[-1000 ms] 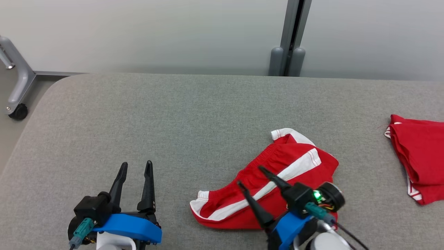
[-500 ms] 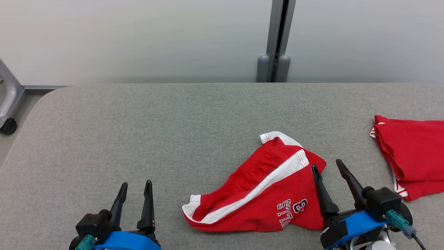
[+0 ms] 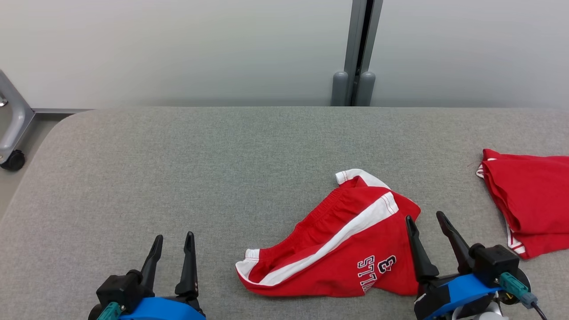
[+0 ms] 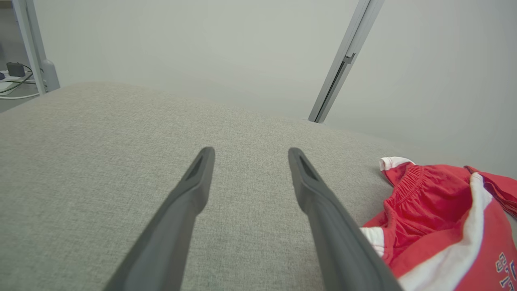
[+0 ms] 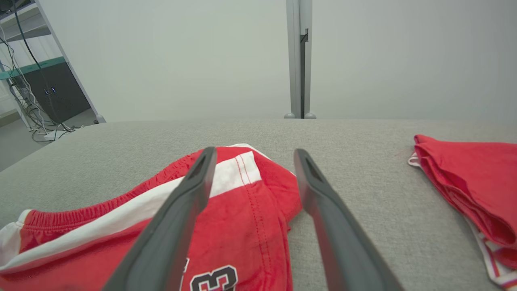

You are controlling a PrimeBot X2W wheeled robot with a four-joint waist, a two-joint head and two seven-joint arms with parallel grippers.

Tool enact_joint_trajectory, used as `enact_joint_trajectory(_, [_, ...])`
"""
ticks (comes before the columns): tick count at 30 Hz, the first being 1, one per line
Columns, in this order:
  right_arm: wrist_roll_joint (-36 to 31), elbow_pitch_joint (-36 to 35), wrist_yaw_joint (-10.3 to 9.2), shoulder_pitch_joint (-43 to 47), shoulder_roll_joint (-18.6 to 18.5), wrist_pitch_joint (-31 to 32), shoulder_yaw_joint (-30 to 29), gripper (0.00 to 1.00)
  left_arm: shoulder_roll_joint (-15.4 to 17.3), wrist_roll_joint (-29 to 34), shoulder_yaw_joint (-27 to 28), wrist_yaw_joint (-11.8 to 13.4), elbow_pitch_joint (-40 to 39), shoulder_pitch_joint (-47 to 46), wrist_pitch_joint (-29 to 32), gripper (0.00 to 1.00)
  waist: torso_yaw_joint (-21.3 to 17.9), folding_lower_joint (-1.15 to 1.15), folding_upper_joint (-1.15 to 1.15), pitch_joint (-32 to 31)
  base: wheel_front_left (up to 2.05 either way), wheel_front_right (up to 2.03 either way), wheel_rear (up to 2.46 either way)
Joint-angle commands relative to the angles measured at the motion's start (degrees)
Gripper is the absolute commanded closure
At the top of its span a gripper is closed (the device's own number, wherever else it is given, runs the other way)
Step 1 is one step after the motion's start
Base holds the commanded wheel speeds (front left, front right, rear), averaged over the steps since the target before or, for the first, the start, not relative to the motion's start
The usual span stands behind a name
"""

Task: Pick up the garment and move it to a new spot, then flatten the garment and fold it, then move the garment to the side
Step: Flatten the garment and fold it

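Note:
Crumpled red shorts [image 3: 342,240] with a white side stripe and dark lettering lie on the grey table, right of centre near the front; the same shorts [image 4: 440,218] sit at the right of the left wrist view, and the shorts [image 5: 226,218] spread low in the right wrist view. My right gripper [image 3: 424,217] stands open at the shorts' right edge, above the cloth, holding nothing. My left gripper [image 3: 174,238] is open at the front left, well apart from the shorts, over bare table. The open left fingers [image 4: 194,190] frame bare grey cloth.
A second folded red garment [image 3: 529,204] lies at the table's right edge, also the red garment [image 5: 472,182] in the right wrist view. A grey post [image 3: 355,53] stands behind the table [image 3: 178,169]. A wheeled metal leg [image 3: 11,133] is off the left corner.
My right gripper has come off the shorts and swung to their right side, uncovering the lettering. The head camera has shifted. The left gripper has sunk a little in view.

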Motion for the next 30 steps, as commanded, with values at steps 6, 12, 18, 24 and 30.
enact_joint_trajectory(6, [0.2, 0.7, 0.00, -0.8, 0.0, -0.3, 0.0, 0.00, 0.6, -0.4, -0.1, 0.5, -0.4, 0.1, 0.0, 0.00, -0.1, 0.01, 0.00, 0.3, 0.00, 0.00, 0.00])
enact_joint_trajectory(12, [-0.8, 1.0, 0.00, -2.6, 0.0, 1.1, -0.4, 0.00, 0.6, -0.4, -0.5, 0.6, -0.5, -0.4, 0.0, 0.00, 0.1, 0.01, 0.00, 0.8, 0.00, 0.00, 0.00])
enact_joint_trajectory(18, [-5.3, 0.2, 0.00, -6.9, 0.0, 9.6, 0.7, 0.00, 0.6, -0.6, -0.8, 0.8, -0.6, -1.4, -0.1, 0.00, 0.5, 0.01, 0.00, 1.8, 0.00, 0.00, 0.00])
enact_joint_trajectory(24, [-5.9, 1.9, 0.00, -10.7, -2.7, 19.6, 1.7, 0.00, 0.4, -1.0, -0.9, 0.8, -0.1, -2.4, -0.4, 0.00, 1.7, 0.01, 0.00, 3.1, 0.00, 0.00, 0.00])
enact_joint_trajectory(30, [-3.0, 4.3, 0.00, -13.3, -5.6, 23.7, 3.3, 0.00, 0.3, -0.9, -1.0, 0.8, 0.3, -3.3, -0.6, 0.00, 2.9, 0.01, 0.00, 4.3, 0.00, 0.00, 0.00])
